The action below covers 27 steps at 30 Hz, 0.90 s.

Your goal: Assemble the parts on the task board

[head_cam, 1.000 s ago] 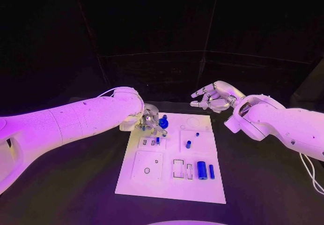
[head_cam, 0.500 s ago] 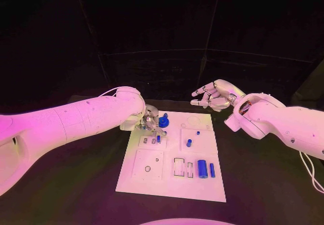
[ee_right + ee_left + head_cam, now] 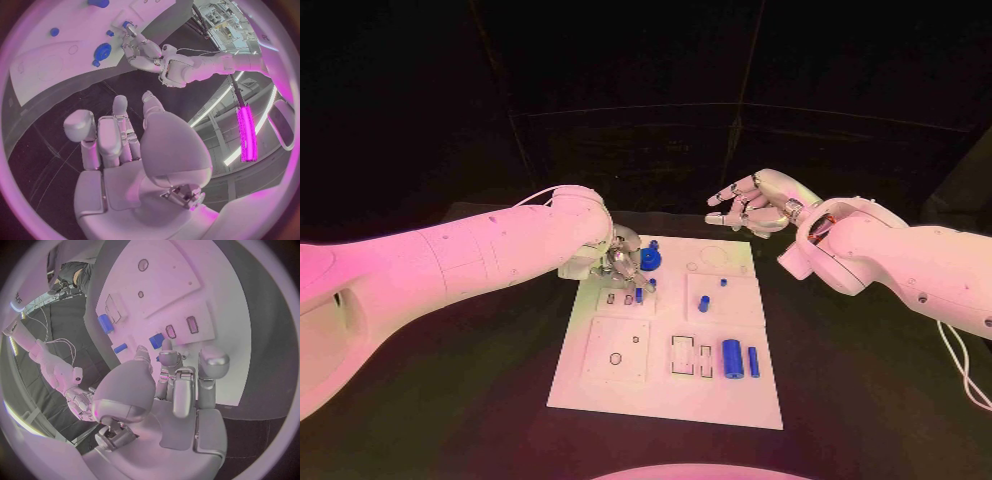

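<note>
**Left robot hand reaches for a part at the board's far end**

Robot hand on my left [image 3: 623,263] reaches for a small blue part [image 3: 156,341] on the task board [image 3: 668,395], fingers angled down, I judge to seat it. My right robot hand [image 3: 751,208] hovers beyond the far edge, fingers loosely apart, holding nothing.

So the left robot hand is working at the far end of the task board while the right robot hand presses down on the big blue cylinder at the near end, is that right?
Not quite. The left robot hand is indeed at the far end of the task board, but the head view shows the right robot hand held in the air beyond the board's far edge, touching nothing. The big blue cylinder lies untouched at the near end.
</note>
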Tool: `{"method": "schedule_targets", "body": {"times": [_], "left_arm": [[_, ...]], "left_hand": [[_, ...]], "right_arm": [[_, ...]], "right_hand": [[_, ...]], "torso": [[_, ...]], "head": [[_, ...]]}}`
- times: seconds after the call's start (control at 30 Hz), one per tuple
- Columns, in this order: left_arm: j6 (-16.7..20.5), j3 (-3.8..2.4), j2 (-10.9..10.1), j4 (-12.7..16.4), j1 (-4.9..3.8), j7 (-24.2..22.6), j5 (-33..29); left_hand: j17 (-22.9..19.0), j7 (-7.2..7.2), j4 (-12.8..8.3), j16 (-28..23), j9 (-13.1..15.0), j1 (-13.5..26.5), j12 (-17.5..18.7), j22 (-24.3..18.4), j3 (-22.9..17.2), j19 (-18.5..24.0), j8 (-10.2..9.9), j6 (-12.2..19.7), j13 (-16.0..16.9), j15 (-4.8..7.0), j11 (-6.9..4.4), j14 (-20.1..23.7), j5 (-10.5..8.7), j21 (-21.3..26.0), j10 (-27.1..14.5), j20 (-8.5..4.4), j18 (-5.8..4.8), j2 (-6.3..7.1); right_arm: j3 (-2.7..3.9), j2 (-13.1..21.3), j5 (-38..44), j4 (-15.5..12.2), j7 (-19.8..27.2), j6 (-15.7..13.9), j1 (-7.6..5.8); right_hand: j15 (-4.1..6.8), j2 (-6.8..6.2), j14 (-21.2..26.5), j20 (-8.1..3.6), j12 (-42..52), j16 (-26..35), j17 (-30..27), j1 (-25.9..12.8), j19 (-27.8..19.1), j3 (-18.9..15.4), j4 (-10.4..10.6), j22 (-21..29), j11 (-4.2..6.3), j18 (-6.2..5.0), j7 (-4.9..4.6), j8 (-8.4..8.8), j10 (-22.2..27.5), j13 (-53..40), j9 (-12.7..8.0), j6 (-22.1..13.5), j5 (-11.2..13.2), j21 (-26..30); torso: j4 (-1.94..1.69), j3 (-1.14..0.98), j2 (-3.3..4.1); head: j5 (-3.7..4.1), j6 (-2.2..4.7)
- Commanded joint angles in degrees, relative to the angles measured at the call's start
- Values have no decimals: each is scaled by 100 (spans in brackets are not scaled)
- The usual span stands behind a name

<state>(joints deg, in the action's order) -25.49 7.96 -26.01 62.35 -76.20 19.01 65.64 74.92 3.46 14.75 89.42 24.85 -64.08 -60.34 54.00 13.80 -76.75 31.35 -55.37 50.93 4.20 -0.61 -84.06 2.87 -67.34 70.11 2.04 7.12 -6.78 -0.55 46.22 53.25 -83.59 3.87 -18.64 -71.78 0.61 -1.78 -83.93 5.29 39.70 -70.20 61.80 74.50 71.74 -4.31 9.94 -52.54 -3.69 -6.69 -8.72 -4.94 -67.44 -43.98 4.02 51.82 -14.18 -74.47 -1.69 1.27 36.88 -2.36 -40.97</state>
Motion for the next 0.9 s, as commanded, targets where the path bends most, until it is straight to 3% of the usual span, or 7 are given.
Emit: {"method": "schedule_targets", "body": {"times": [0.03, 0.9], "left_arm": [[-130, 0, 17, -7, -1, 63, 38], [-226, 5, 113, -82, 14, 71, 51]], "left_hand": [[1474, -8, -60, 37, 32, -64, -24, 22, -4, -23, 47, 47, 12, 8, -7, -584, -15, -39, -20, -15, -59, -30], [1488, -8, -297, 46, 193, -287, -30, 104, -121, 7, 147, 141, 38, 7, -7, -588, -15, -94, -36, -12, -63, -126]], "right_arm": [[6, -15, 58, 5, -36, 83, -12], [5, -50, 63, 23, -80, 170, -12]], "right_hand": [[32, 33, -35, -3, -36, 25, -15, 14, -51, -41, -3, 19, 10, -36, -9, 1, 35, 14, -5, 19, -37, 18], [32, 42, -33, -3, -43, 36, -22, 30, -56, -48, -7, 35, 9, -38, -10, 5, 42, 23, -6, 14, -48, 29]], "torso": [[-3, 0, 3], [-1, 3, 7]], "head": [[1, 1], [-8, -58]]}}
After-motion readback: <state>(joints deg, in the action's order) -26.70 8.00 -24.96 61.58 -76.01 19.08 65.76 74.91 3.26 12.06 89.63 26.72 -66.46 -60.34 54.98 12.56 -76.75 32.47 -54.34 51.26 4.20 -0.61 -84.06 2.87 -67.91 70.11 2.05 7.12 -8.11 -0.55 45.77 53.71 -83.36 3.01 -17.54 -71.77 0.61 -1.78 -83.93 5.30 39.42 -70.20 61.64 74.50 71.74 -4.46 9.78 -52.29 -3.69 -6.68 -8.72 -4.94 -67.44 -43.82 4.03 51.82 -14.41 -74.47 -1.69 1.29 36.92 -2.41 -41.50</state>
